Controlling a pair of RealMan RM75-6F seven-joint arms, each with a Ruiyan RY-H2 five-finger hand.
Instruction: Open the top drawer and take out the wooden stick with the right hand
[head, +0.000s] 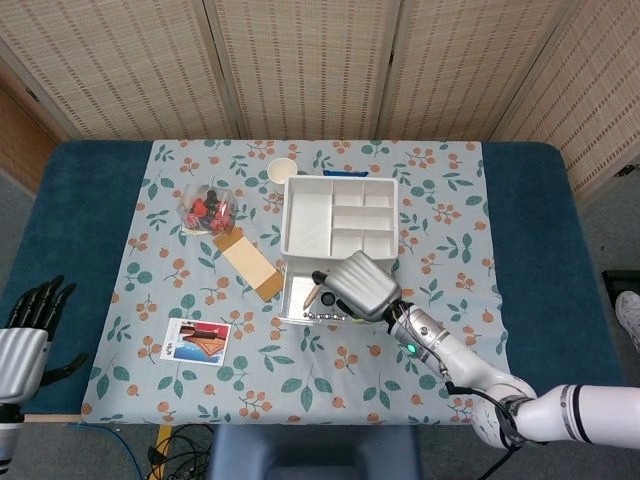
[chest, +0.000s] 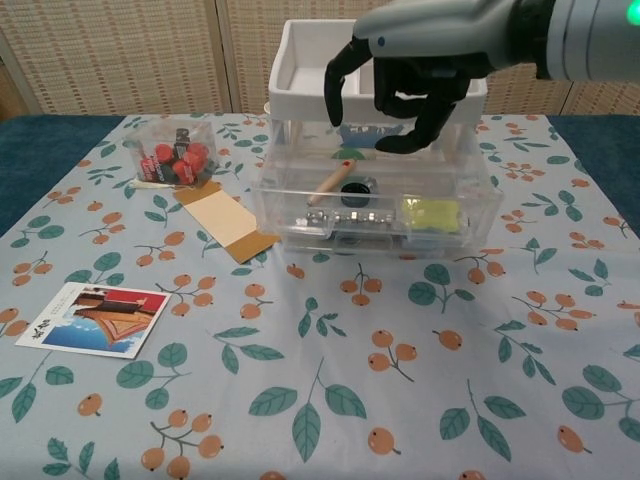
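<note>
Fingers (chest: 410, 128) of your right hand (chest: 405, 85) hang spread and curled downward, holding nothing, above the pulled-out top drawer (chest: 375, 215) near the table's (head: 95, 200) middle. Inside the drawer's left part, the wooden stick (chest: 331, 181) lies slanted, untouched.

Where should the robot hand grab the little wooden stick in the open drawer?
Probably at its raised upper part, near the red tip. The thin wooden stick with a red tip leans tilted in the open clear plastic drawer, its low end down by the front wall. The right hand, hovering above with fingers spread, could come straight down and pinch it.
</note>
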